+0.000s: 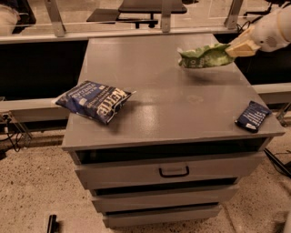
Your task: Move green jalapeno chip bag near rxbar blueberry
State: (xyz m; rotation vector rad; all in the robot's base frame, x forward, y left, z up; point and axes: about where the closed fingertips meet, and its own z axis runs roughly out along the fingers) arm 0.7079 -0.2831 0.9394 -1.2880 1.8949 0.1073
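Observation:
The green jalapeno chip bag (204,55) hangs in the air above the far right part of the grey cabinet top (168,95), casting a shadow below it. My gripper (235,47) comes in from the right edge and is shut on the bag's right end. The rxbar blueberry (253,116), a small dark navy wrapper, lies flat near the front right corner of the top, well in front of the bag.
A larger dark blue chip bag (94,101) lies on the left side of the top. The cabinet has drawers below with a handle (174,172). A rail and chair legs (150,9) stand behind the cabinet.

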